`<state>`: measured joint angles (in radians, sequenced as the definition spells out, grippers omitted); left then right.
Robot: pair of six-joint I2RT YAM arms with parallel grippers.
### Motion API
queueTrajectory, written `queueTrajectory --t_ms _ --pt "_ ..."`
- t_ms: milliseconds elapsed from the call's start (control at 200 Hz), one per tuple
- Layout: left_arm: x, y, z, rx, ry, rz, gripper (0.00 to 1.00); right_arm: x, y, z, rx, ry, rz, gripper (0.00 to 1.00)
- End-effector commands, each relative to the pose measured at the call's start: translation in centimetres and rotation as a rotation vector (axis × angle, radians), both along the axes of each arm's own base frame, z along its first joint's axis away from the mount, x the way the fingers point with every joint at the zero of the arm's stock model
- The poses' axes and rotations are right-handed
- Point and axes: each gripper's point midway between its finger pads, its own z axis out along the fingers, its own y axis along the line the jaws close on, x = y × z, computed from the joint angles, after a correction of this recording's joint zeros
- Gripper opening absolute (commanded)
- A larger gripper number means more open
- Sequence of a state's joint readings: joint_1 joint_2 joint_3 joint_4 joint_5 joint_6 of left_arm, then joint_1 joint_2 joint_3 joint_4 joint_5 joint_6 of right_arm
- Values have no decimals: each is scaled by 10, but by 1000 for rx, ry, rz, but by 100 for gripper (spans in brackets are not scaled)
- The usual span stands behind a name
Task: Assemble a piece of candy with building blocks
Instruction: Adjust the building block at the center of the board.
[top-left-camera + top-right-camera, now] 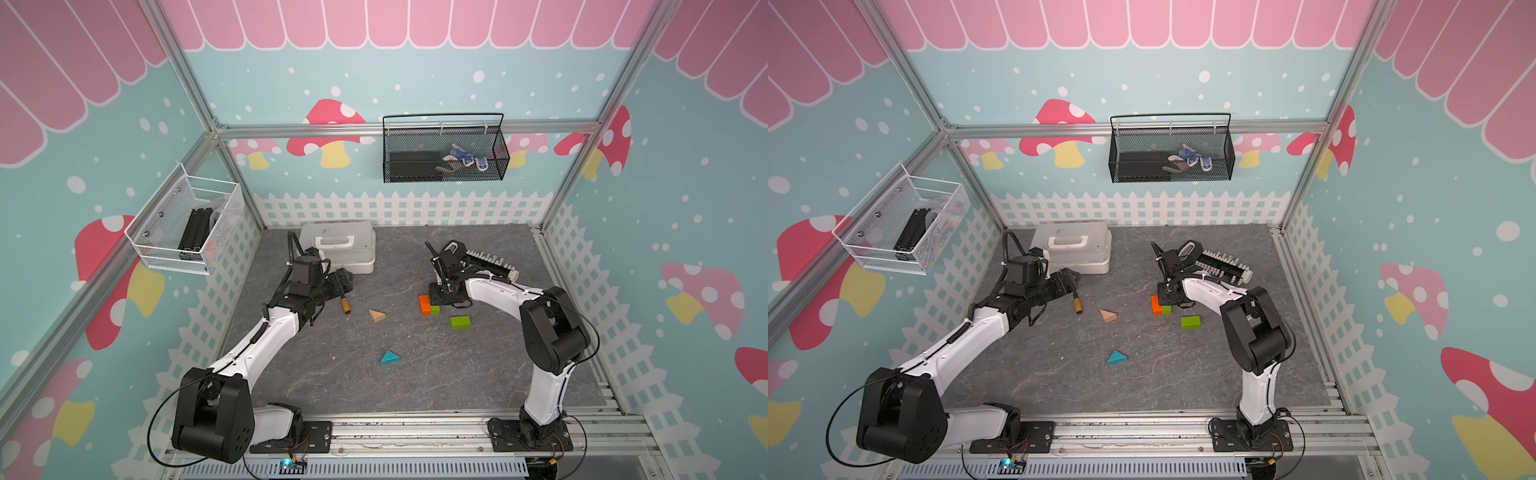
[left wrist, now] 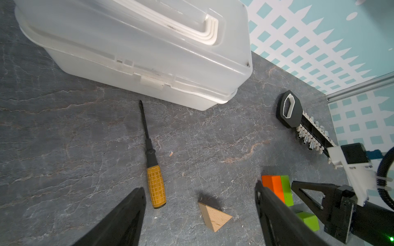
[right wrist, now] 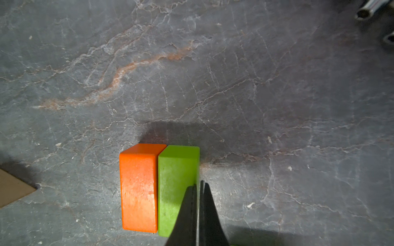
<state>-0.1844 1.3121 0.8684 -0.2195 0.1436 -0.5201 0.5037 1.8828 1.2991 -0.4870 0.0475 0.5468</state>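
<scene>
An orange cuboid (image 3: 138,187) and a lime-green cuboid (image 3: 172,181) lie side by side, long faces touching, right of centre (image 1: 424,304). My right gripper (image 3: 199,184) is shut with nothing between its fingers, tips at the green block's outer long edge. A second green cuboid (image 1: 460,322) lies alone just nearer. The tan triangular prism (image 1: 377,316) sits mid-table and the teal prism (image 1: 390,358) lies nearer the front. My left gripper (image 2: 199,187) is open above the mat, with the tan prism (image 2: 215,216) below and between its fingers, apart from both.
A yellow-handled screwdriver (image 2: 155,185) lies just left of the tan prism. A white plastic case (image 1: 338,245) stands at the back left. A black socket rack (image 1: 490,264) lies at the back right, behind my right arm. Wire baskets hang on the walls.
</scene>
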Motion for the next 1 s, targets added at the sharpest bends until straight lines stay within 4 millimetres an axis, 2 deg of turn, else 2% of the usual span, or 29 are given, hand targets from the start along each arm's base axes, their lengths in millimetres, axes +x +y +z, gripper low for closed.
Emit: queueTrajectory --t_ms 0,85,250,360,725,996 --pt "2 0 -2 -7 5 0 84 -2 0 -6 8 16 -11 0" --pt "2 0 -3 -6 8 1 84 -3 -2 -4 3 11 -17 0" --pt "2 0 -3 -3 9 -1 84 -4 -18 2 -53 -17 -61 0" --pt "2 0 -2 -3 5 0 84 -7 -24 -2 -84 0 -65 0" --pt "3 -1 -1 -7 4 -4 84 -20 -13 -25 -21 73 -52 0" --pt "5 -2 -3 -10 11 -6 84 -19 -6 -23 15 71 -40 0"
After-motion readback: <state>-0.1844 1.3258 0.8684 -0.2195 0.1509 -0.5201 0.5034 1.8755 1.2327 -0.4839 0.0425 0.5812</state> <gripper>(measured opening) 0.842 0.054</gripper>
